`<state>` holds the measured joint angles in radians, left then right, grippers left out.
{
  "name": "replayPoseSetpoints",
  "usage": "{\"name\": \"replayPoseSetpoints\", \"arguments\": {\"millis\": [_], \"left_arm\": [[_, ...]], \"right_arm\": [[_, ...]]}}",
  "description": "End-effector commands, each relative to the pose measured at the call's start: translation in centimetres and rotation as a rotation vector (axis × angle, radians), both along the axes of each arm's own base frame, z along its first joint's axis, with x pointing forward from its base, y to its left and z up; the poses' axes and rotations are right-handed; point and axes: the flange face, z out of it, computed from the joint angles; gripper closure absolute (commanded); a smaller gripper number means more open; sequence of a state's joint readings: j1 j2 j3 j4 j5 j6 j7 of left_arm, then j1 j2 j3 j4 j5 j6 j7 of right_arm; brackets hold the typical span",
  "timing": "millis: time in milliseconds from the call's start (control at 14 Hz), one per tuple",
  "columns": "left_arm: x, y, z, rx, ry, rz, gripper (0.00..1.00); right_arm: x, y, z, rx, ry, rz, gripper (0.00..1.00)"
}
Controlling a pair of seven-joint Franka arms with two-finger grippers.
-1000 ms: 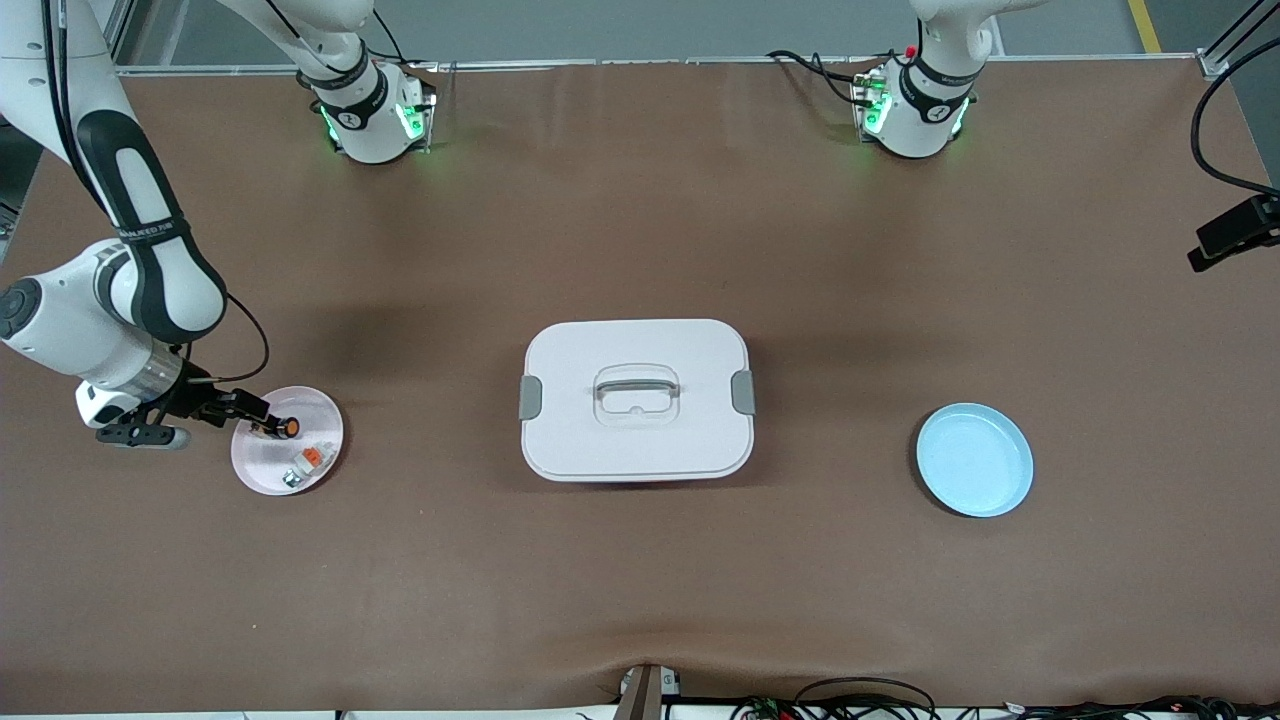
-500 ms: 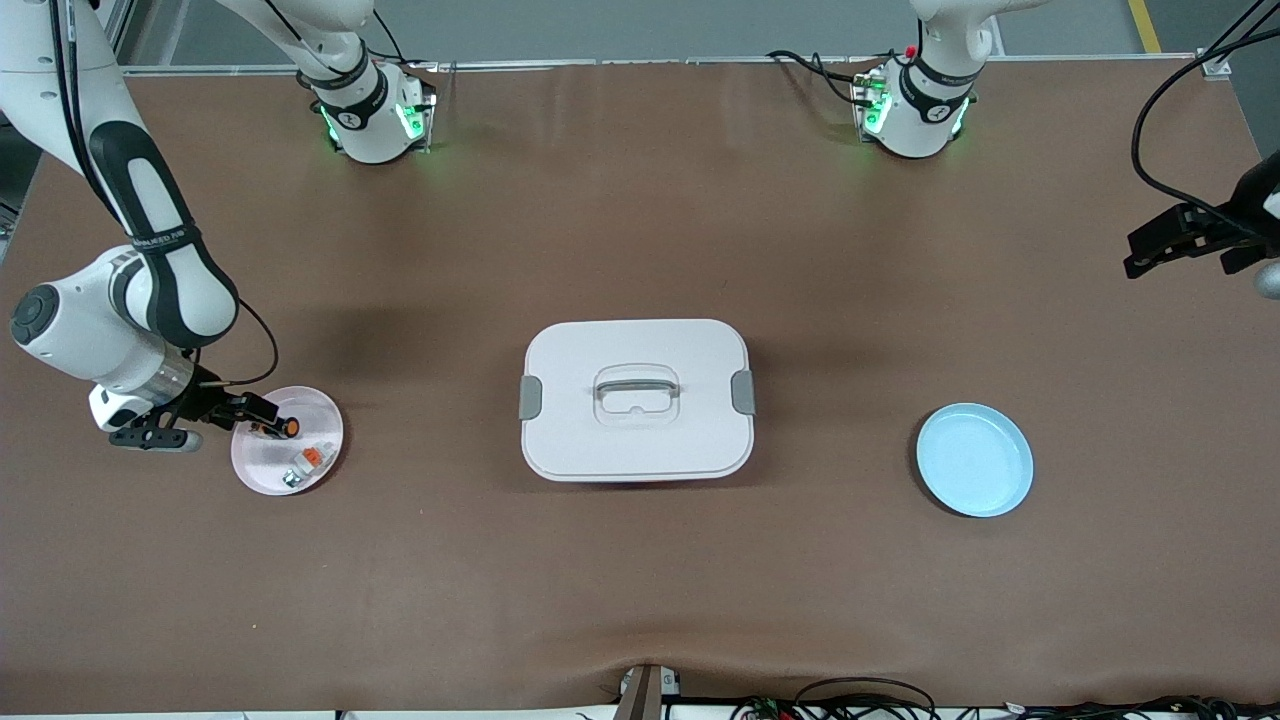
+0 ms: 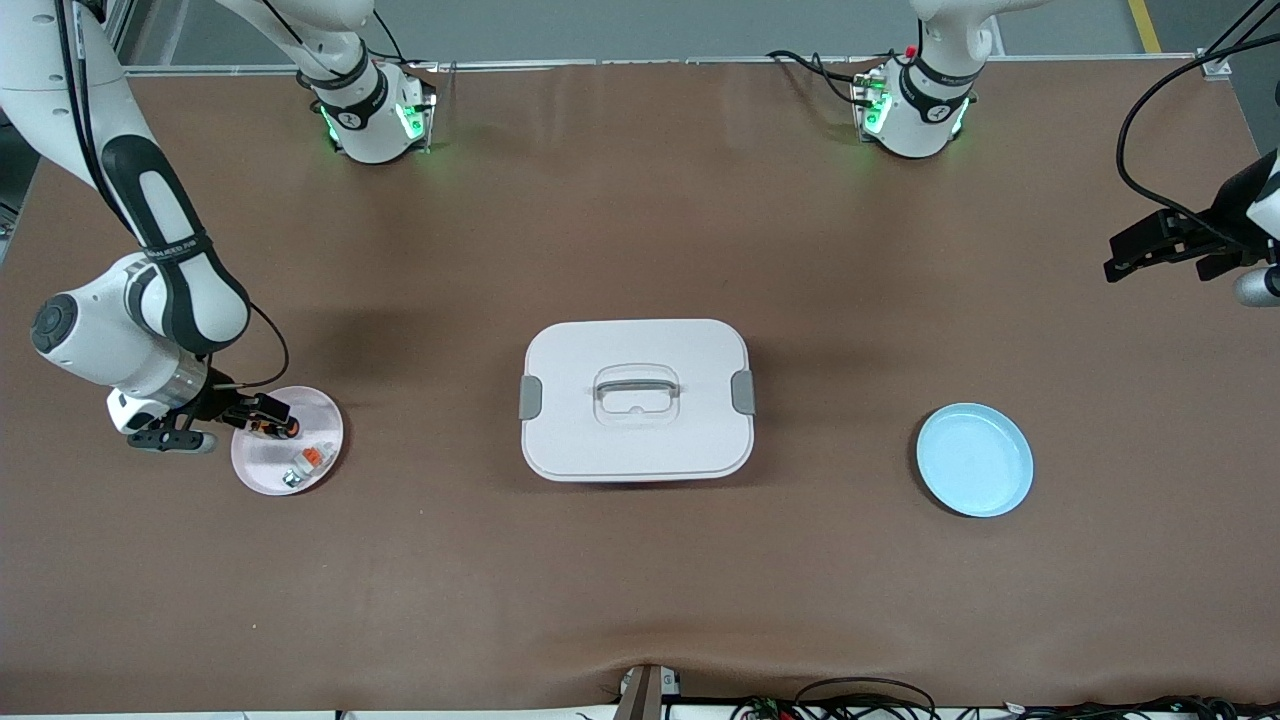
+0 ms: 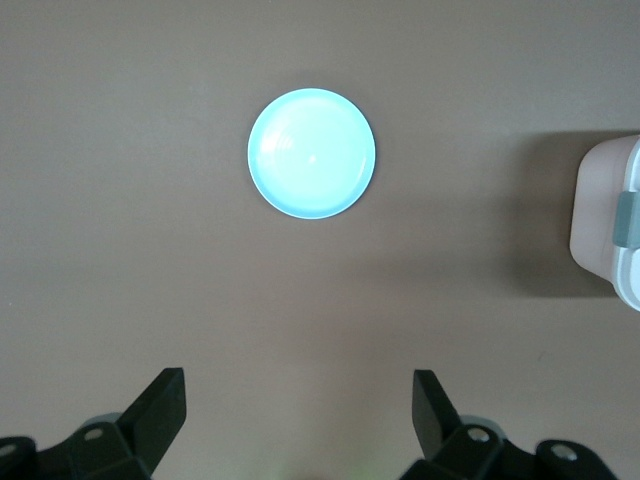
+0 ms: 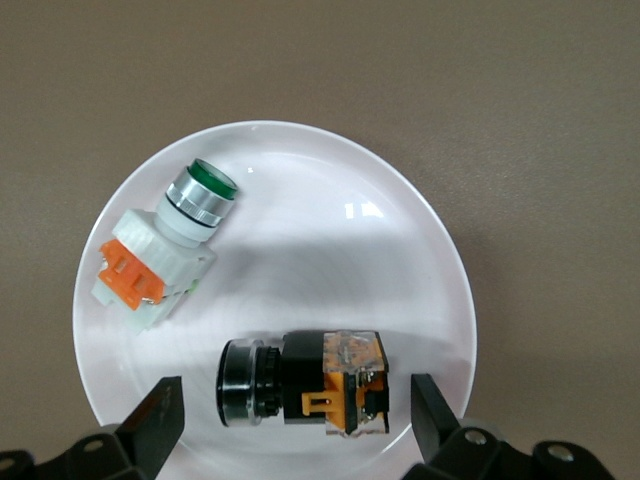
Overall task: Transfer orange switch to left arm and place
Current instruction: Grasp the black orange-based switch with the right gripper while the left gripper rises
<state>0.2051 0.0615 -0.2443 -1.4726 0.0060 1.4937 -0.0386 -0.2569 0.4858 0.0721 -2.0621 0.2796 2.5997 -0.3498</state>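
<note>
The orange switch (image 3: 279,428) lies on its side on a pink plate (image 3: 322,412) at the right arm's end of the table. My right gripper (image 3: 268,412) is low over the plate, open, with one finger on each side of the switch. In the right wrist view the switch (image 5: 300,392) lies between the fingers (image 5: 158,415) and neither touches it. The white box (image 3: 637,400) stands mid-table. My left gripper (image 3: 1118,255) is open and empty, up over the left arm's end of the table; its view shows the box's edge (image 4: 608,225).
A white-grey part with an orange tab (image 3: 305,460) (image 5: 165,250) lies on the same pink plate (image 5: 330,200), nearer to the front camera than the switch. An empty light blue plate (image 3: 975,460) (image 4: 312,153) sits beside the box toward the left arm's end.
My right gripper has come down lower over the pink plate and now straddles the switch. My left gripper has come in from the table's edge toward the middle.
</note>
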Motion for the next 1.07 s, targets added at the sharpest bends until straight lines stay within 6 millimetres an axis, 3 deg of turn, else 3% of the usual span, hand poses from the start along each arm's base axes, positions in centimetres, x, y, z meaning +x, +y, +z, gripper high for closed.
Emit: {"name": "replayPoseSetpoints", "arguments": {"millis": [0, 214, 429, 1000], "left_arm": [[0.0, -0.7, 0.2, -0.022, 0.008, -0.016, 0.00], [0.2, -0.6, 0.0, -0.028, 0.012, -0.014, 0.00], [0.9, -0.5, -1.5, -0.035, 0.038, -0.012, 0.00], [1.0, -0.3, -1.6, -0.034, 0.041, -0.017, 0.00]], "right_arm": [[0.1, 0.5, -0.6, 0.008, -0.009, 0.008, 0.00], [0.0, 0.5, -1.0, 0.009, -0.003, 0.008, 0.00], [-0.1, 0.5, -1.6, 0.012, 0.006, 0.008, 0.00], [-0.1, 0.5, -1.7, 0.013, 0.008, 0.008, 0.00]]}}
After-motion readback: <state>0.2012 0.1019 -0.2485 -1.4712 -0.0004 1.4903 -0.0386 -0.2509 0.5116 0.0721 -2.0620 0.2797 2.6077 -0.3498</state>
